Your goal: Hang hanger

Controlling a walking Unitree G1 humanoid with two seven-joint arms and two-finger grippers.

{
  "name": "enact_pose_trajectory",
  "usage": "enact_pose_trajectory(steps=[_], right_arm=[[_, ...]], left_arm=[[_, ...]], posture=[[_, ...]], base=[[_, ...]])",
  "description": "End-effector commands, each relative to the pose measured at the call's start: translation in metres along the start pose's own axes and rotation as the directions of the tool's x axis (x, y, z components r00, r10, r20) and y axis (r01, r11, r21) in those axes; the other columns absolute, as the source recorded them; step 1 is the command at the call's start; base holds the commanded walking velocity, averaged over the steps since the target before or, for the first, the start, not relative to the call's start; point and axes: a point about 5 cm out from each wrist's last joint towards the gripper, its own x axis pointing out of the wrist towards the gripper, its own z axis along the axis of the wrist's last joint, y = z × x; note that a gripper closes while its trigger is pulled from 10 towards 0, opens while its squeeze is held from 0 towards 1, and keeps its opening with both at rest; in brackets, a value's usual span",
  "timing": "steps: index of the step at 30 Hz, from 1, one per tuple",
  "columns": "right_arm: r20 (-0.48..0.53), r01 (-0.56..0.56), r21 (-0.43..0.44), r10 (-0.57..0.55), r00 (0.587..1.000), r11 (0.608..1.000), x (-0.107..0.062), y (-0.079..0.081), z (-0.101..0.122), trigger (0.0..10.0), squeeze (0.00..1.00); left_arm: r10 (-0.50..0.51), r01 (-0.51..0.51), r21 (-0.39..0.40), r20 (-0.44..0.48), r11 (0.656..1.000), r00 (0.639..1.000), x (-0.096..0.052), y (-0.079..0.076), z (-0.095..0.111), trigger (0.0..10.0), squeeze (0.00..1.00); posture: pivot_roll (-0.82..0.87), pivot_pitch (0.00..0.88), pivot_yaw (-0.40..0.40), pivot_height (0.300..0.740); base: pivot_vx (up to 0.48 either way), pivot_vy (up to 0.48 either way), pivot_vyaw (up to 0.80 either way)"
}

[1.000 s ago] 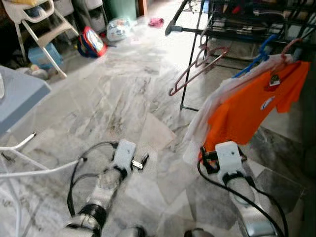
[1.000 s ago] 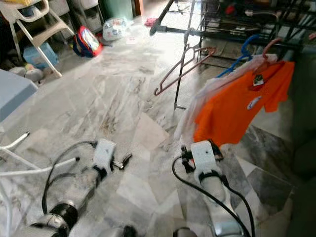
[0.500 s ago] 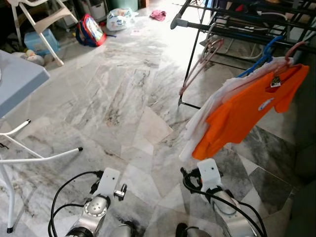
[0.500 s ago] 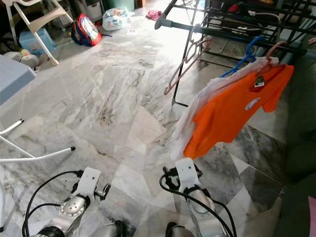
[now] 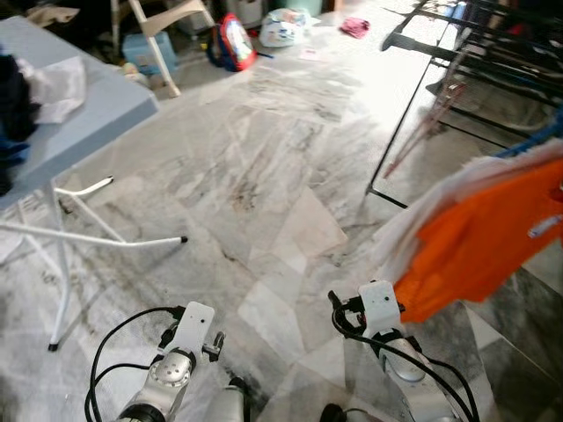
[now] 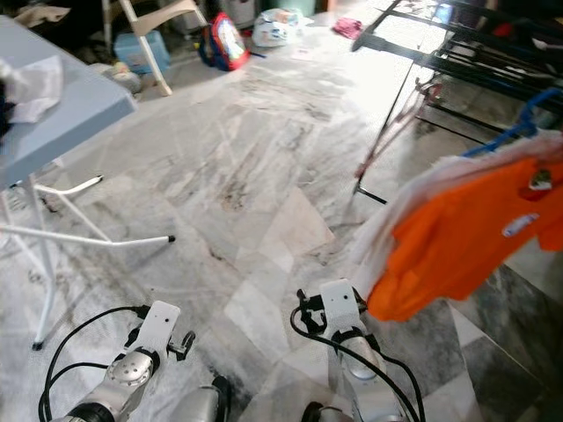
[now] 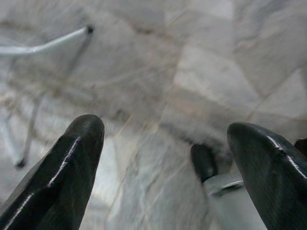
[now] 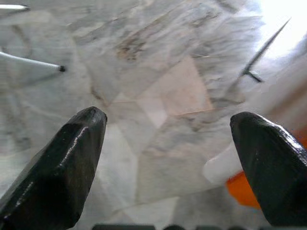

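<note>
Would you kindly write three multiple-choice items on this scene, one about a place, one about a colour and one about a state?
1. Where does the red backpack lie?
A. on the floor by the white chair
B. on the grey table
C. on the drying rack

2. What colour is the shirt hanging to the robot's right?
A. green
B. orange
C. black

3. How do the fingers of the left tool stand?
A. shut on a hanger
B. shut on nothing
C. apart, holding nothing

Key: 1 A, since the backpack sits on the marble floor next to the chair. 2 B, since the shirt is bright orange. 3 C, since the left wrist view shows floor between the two black fingers.
</note>
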Motion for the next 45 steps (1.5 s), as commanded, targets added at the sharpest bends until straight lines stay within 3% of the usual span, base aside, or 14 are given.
enact_pose_trajectory(steps=[1, 5, 6, 14, 20, 27, 31, 35, 41, 43, 45], right_arm=[[0.008, 0.005, 0.021, -0.005, 1.000, 1.000, 0.000, 0.000, 0.000, 10.0, 0.00], [0.065, 0.003, 0.048, -0.006, 0.998, 0.999, 0.001, -0.002, 0.012, 10.0, 0.00], [0.093, 0.007, 0.059, -0.012, 0.996, 0.998, -0.001, -0.004, 0.019, 10.0, 0.00], [0.167, 0.009, 0.063, -0.020, 0.986, 0.998, -0.007, -0.008, 0.035, 10.0, 0.00], [0.215, 0.009, 0.062, -0.022, 0.976, 0.998, -0.018, -0.013, 0.049, 10.0, 0.00], [0.242, 0.027, 0.084, -0.046, 0.969, 0.996, -0.027, -0.020, 0.060, 10.0, 0.00], [0.241, -0.003, 0.092, -0.020, 0.970, 0.996, -0.029, -0.019, 0.065, 10.0, 0.00], [0.234, -0.040, 0.057, 0.026, 0.972, 0.998, -0.029, -0.017, 0.068, 10.0, 0.00], [0.235, -0.045, 0.057, 0.031, 0.972, 0.997, -0.030, -0.017, 0.075, 10.0, 0.00], [0.240, -0.030, 0.080, 0.010, 0.971, 0.996, -0.029, -0.017, 0.076, 10.0, 0.00], [0.247, -0.013, 0.113, -0.016, 0.969, 0.994, -0.029, -0.018, 0.078, 10.0, 0.00]], left_arm=[[0.008, -0.009, -0.021, -0.033, 1.000, 0.999, -0.002, 0.001, -0.008, 10.0, 0.00], [0.046, -0.042, -0.107, 0.032, 0.993, 0.998, 0.002, 0.012, 0.008, 10.0, 0.00], [0.059, -0.045, -0.144, 0.093, 0.989, 0.994, 0.003, 0.017, 0.020, 10.0, 0.00], [0.064, -0.004, -0.188, 0.312, 0.982, 0.948, -0.001, 0.027, 0.050, 10.0, 0.00], [0.006, 0.084, -0.143, 0.536, 0.986, 0.844, -0.028, 0.018, 0.071, 10.0, 0.00], [0.016, 0.070, -0.123, 0.587, 0.990, 0.809, -0.044, 0.015, 0.077, 10.0, 0.00], [-0.034, 0.064, -0.026, 0.619, 0.998, 0.785, -0.055, 0.027, 0.088, 10.0, 0.00], [-0.084, 0.072, 0.044, 0.598, 0.996, 0.797, -0.057, 0.036, 0.088, 10.0, 0.00], [-0.038, 0.055, -0.011, 0.574, 0.998, 0.818, -0.070, 0.029, 0.083, 10.0, 0.00], [-0.032, 0.085, -0.069, 0.559, 0.994, 0.829, -0.072, 0.017, 0.078, 10.0, 0.00], [-0.055, 0.118, -0.079, 0.553, 0.990, 0.832, -0.074, 0.006, 0.074, 10.0, 0.00]], posture=[[0.00, 0.191, 0.048, 0.740], [0.00, 0.189, 0.048, 0.740], [0.00, 0.191, 0.046, 0.740], [0.02, 0.210, 0.038, 0.740], [0.05, 0.233, 0.027, 0.740], [0.06, 0.248, 0.011, 0.740], [0.09, 0.252, -0.016, 0.740], [0.11, 0.255, -0.032, 0.740], [0.12, 0.257, -0.028, 0.740], [0.12, 0.258, -0.025, 0.740], [0.12, 0.259, -0.017, 0.740]], base=[[0.000, 0.000, 0.80], [0.000, 0.000, 0.80], [0.000, 0.000, 0.80], [0.000, 0.000, 0.80], [0.000, 0.000, 0.80], [0.000, 0.000, 0.80], [0.000, 0.000, 0.80], [0.000, 0.000, 0.80], [0.000, 0.000, 0.80], [0.000, 0.000, 0.75], [0.000, 0.000, 0.00]])
